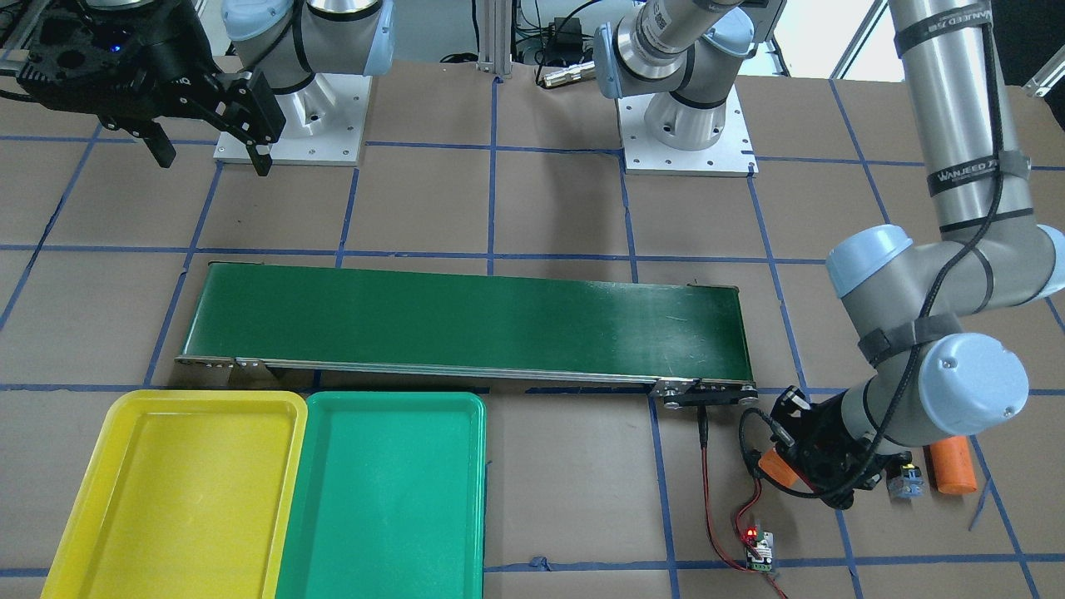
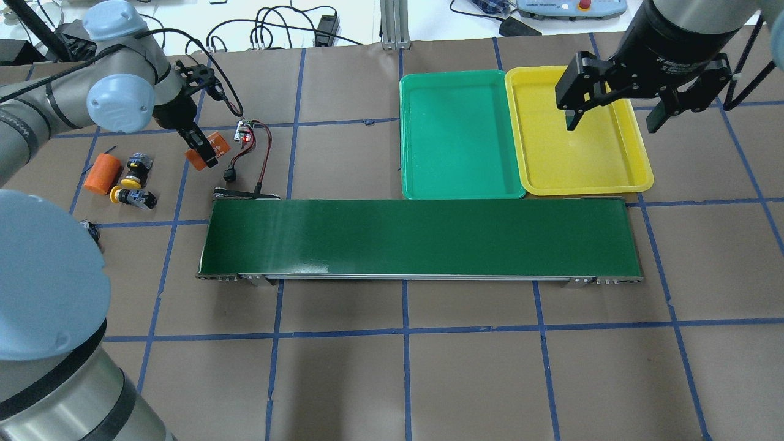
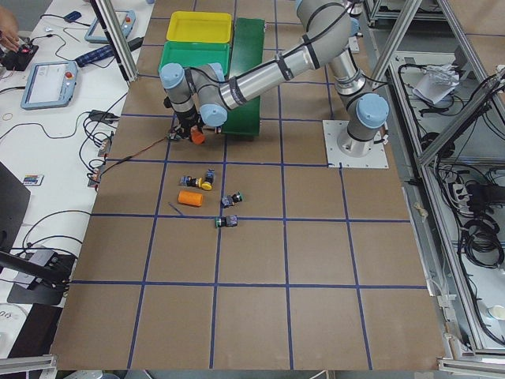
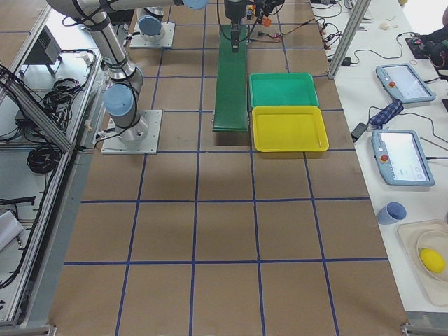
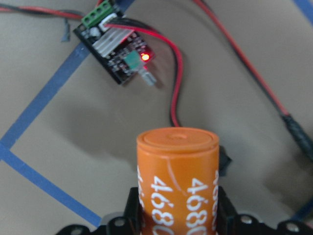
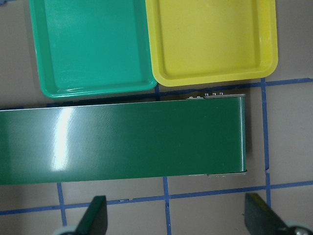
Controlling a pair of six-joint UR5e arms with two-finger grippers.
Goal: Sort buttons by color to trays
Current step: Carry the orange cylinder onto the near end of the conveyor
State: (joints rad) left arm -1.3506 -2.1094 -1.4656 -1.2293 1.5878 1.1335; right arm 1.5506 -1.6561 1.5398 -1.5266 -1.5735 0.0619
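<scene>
Beside a loose orange cylinder on the desk, the light, rigid buttons look best pinched across their boxy bodies, not the slick caps, while the left hand clamps the 4680 cylinder and the right hand hangs spread over the green board.

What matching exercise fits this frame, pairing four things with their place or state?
Things:
1. left gripper
2. right gripper
3. green tray
4. loose orange cylinder

States:
A. empty, next to the yellow tray
B. shut on the orange cylinder marked 4680
C. lying beside the yellow buttons
D. open, holding nothing

Pairs: 1-B; 2-D; 3-A; 4-C.
</scene>
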